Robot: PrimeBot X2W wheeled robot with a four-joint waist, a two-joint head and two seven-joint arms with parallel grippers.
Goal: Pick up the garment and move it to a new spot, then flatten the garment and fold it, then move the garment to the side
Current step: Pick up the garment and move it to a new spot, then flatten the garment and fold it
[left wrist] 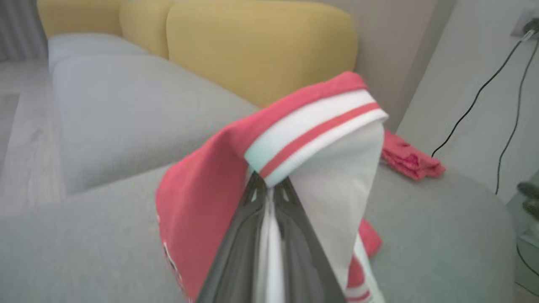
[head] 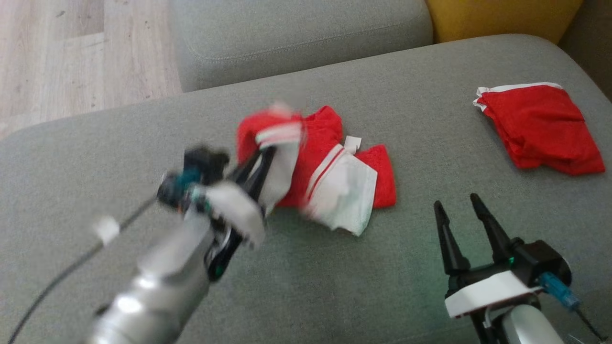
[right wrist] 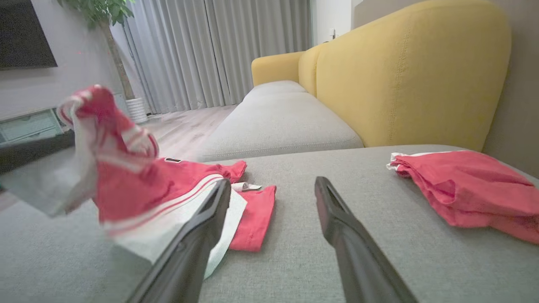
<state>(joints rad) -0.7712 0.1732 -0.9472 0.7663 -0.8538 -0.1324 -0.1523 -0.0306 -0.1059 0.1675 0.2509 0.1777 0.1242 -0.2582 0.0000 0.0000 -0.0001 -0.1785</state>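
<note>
R gripper (head: 455, 203) is nearest, low over the grey seat cushion (head: 334, 296). Its jaws are spread wide w/ nothing btwn them. Tips aim twd the red-and-white jersey (head: 330, 167) but are apart from it.

L gripper (head: 267, 155) is just beyond, to the left, arm blurred. Its jaws are pinched tight on the white ribbed hem (left wrist: 316, 132) w/ the red stripe. The wrist view shows cloth draped over both fingers.

Jersey position: one edge is held up at the L tips. The rest lies partly folded mid-cushion, white panel & red part touching the seat. Judged: folding step, left part being swung over the rest.

What could go wrong:
- The bite is on one hem only & thin. A fast swing could let it slip out, so the jersey drops in a heap.
- Cloth hangs over the L fingers, so on release it may snag & not fall clean.
- The bulk is on the cushion. Dragging instead of lifting would bunch it & make folding harder.
- R fingers sit near the white panel's side. If L pulls across, cloth could catch on them.
- Farther right, a folded red garment (head: 540, 126) lies well apart, near the cushion edge. A drop spot too close to it risks overlap or upsetting that fold.
- Farthest: second grey cushion (head: 296, 38), yellow backrest (head: 502, 16), wood floor (head: 71, 57) at far left. Carrying too far left could trail cloth off the sofa.
</note>
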